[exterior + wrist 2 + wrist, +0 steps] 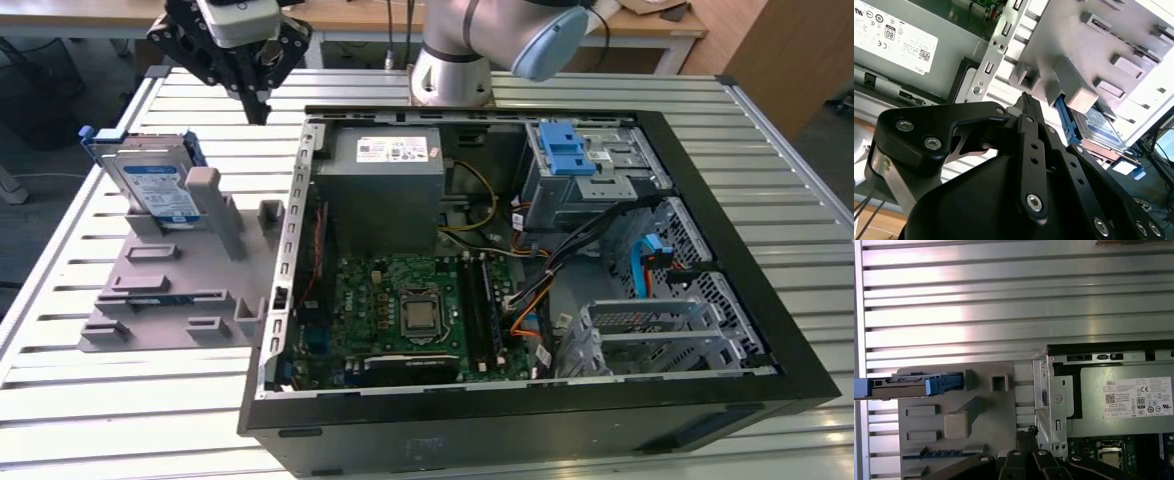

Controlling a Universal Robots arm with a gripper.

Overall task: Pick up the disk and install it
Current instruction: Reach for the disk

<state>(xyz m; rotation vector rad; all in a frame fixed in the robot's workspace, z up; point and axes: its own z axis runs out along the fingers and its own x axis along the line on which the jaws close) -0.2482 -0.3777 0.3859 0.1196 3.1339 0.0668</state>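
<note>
The disk [154, 187], a silver hard drive with a white-and-blue label and blue rails, stands on edge in a slot at the far end of a grey fixture [174, 290], at the exterior view's left. It also shows in the second wrist view as the disk [1102, 128], and edge-on in the first wrist view as the disk [914, 386]. My gripper [256, 110] hangs above the table behind the fixture, between the disk and the computer case. Its black fingers meet at the tips with nothing between them in both wrist views, gripper [1026, 100] and gripper [1029, 432].
An open computer case [287, 300] lies on the slatted metal table [107, 420]. Inside are a grey power supply [387, 175], a motherboard [414, 310], cables, and a grey drive cage with blue tabs [587, 160]. The arm's base [451, 75] stands behind the case.
</note>
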